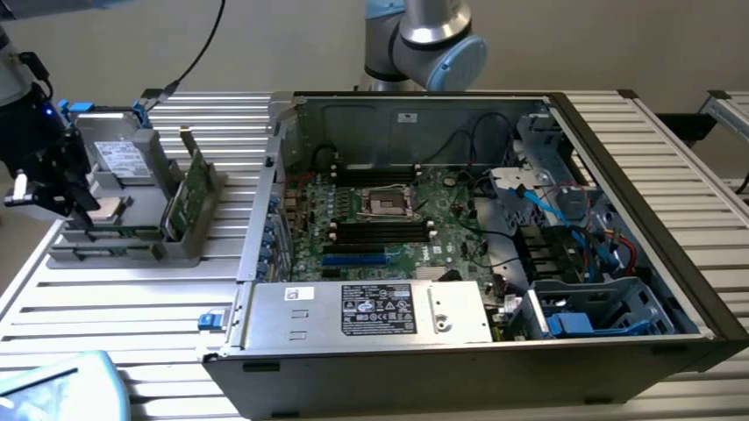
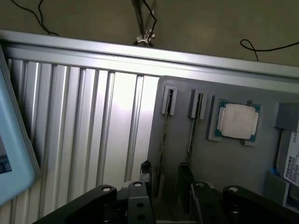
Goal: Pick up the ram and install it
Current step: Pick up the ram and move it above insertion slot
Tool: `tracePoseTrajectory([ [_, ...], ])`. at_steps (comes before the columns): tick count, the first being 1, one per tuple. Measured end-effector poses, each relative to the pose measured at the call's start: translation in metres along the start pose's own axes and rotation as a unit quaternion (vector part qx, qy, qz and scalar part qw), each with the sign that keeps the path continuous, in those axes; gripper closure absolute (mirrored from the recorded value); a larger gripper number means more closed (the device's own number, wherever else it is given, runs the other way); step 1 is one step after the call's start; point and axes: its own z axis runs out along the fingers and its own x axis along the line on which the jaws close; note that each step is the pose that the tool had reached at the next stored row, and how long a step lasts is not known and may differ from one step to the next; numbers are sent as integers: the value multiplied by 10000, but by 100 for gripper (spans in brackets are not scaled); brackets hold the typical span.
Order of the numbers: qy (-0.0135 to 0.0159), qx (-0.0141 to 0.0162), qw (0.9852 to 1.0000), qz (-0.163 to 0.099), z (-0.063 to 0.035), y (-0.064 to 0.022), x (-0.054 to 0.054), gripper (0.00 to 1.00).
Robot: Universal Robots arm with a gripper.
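Note:
Two slim rams stand on edge in slots of the grey parts holder point(image 2: 187, 140): one ram point(image 2: 163, 140) and a second point(image 2: 191, 135) beside it. My gripper point(image 2: 166, 179) hovers low over them, open. Its dark fingertips point(image 2: 145, 173) straddle the end of the first ram without touching it. In the exterior view my gripper point(image 1: 61, 203) hangs over the holder point(image 1: 175, 250) at that view's far left, well away from the open computer case point(image 1: 655, 237). Black memory slots point(image 1: 381, 230) lie on the motherboard point(image 1: 439, 250) below the processor socket.
The holder also carries a square silver processor point(image 2: 238, 120), a hard drive point(image 2: 290, 163) and a tall green circuit card point(image 1: 189, 189) standing upright. A power supply point(image 1: 368, 311) fills the case's front. A pale blue object point(image 1: 47, 386) sits at the ribbed table's corner.

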Motion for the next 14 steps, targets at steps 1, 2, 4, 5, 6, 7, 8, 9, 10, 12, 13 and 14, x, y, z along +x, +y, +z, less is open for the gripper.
tracePoseTrajectory([
  [1,0,0,10000,0,18,0,3,63],
  [2,0,0,10000,0,36,1,5,63],
  [4,0,0,10000,0,73,1,9,63],
  [5,0,1,10000,1,91,1,11,63],
  [6,0,0,10000,1,109,1,12,63],
  [7,0,0,10000,0,128,1,12,63],
  [8,0,0,10000,0,146,1,12,63],
  [9,0,0,10000,0,165,1,12,63],
  [10,-2,1,10000,1,181,0,12,63],
  [12,-5,1,10000,-1,218,0,20,63],
  [13,-7,0,10000,0,236,1,26,63],
  [14,-9,0,10000,0,254,3,37,63],
])
